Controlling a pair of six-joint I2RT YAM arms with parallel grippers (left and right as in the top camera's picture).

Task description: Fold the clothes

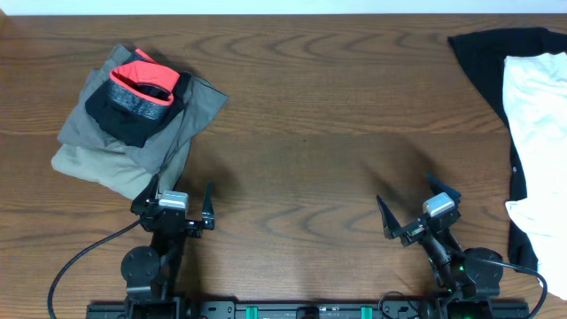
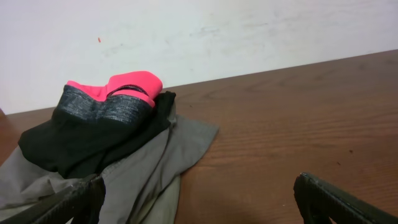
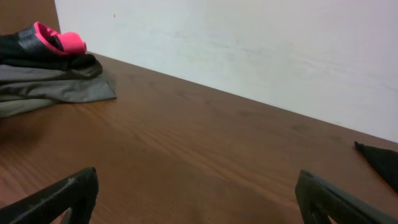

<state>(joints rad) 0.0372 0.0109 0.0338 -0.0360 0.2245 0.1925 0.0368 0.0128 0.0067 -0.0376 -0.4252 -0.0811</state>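
Observation:
A folded pile lies at the back left: the black trousers (image 1: 133, 102) with red-lined waistband and grey band on top of a grey garment (image 1: 177, 120) and a beige garment (image 1: 97, 167). The pile also shows in the left wrist view (image 2: 93, 134) and, far left, in the right wrist view (image 3: 50, 68). A black garment (image 1: 492, 62) and a white garment (image 1: 536, 124) lie unfolded at the right edge. My left gripper (image 1: 182, 197) is open and empty just in front of the pile. My right gripper (image 1: 415, 206) is open and empty over bare wood.
The wooden table (image 1: 310, 115) spans the view. A white wall (image 2: 217, 31) stands behind the far edge. Cables (image 1: 80, 261) run from the arm bases at the front edge.

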